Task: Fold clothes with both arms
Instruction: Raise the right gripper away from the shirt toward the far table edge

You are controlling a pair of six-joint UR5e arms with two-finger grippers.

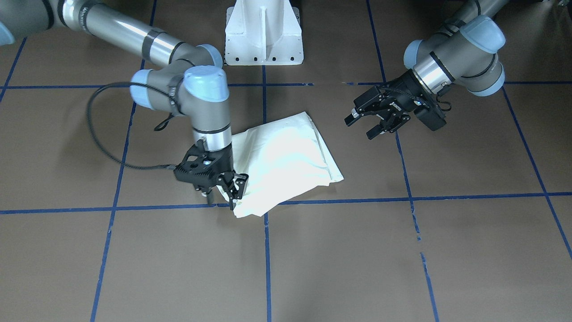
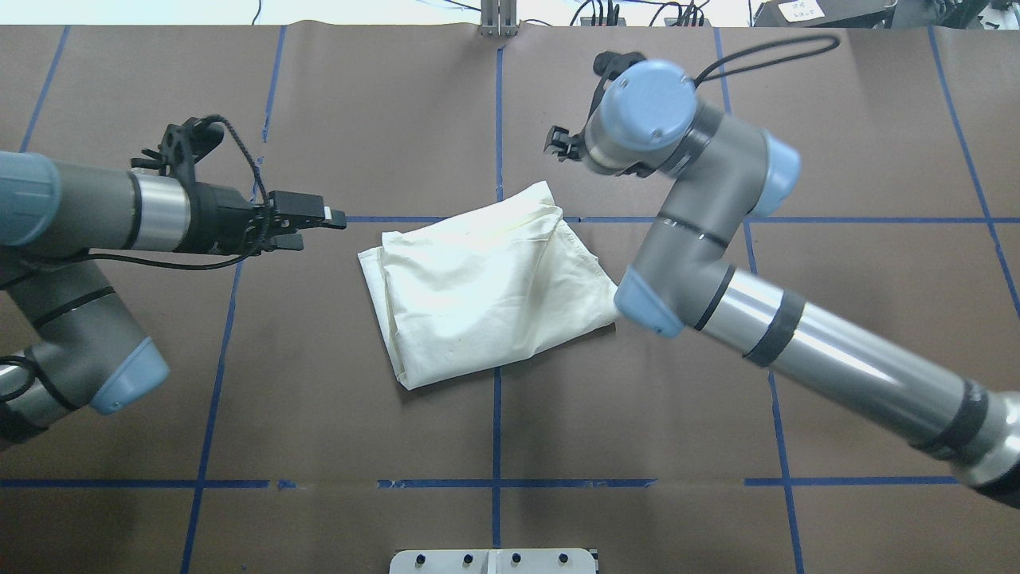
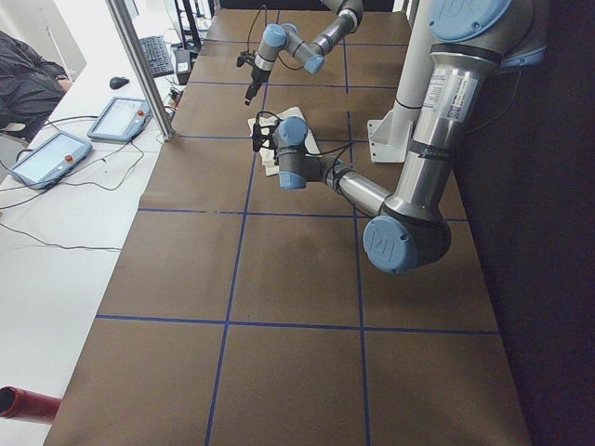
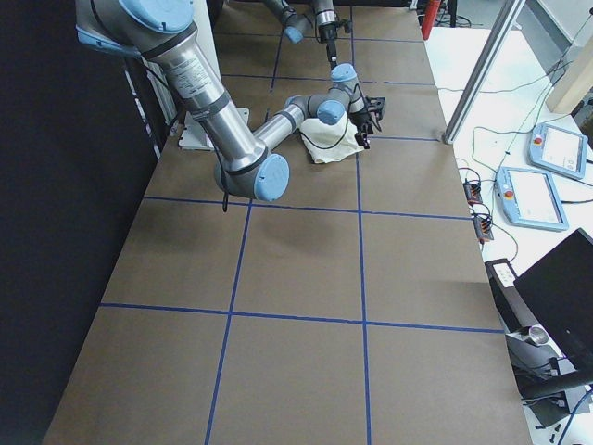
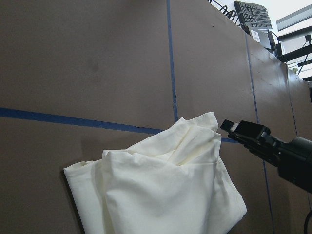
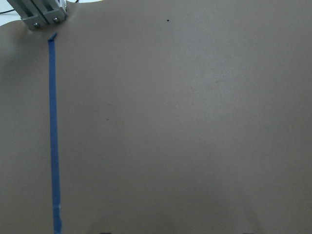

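Observation:
The clothes are one cream-white shirt [image 2: 486,287], folded into a plain bundle on the brown table, also seen in the front view [image 1: 286,156] and the left wrist view [image 5: 165,195]; no print shows. My left gripper [image 1: 359,127] hovers open and empty beside the bundle's edge, and in the overhead view the left gripper [image 2: 323,223] sits a short gap from the cloth. My right gripper [image 1: 225,192] hangs open just past the bundle's far corner. In the overhead view the right gripper [image 2: 558,143] is mostly hidden under its wrist. The right wrist view holds only bare table.
The white pedestal base [image 1: 263,33] stands at the robot's edge of the table. Blue tape lines [image 2: 498,375] grid the brown surface. An aluminium post [image 6: 41,12] rises at the far edge. Teach pendants [image 4: 537,185] and a monitor are beyond the table.

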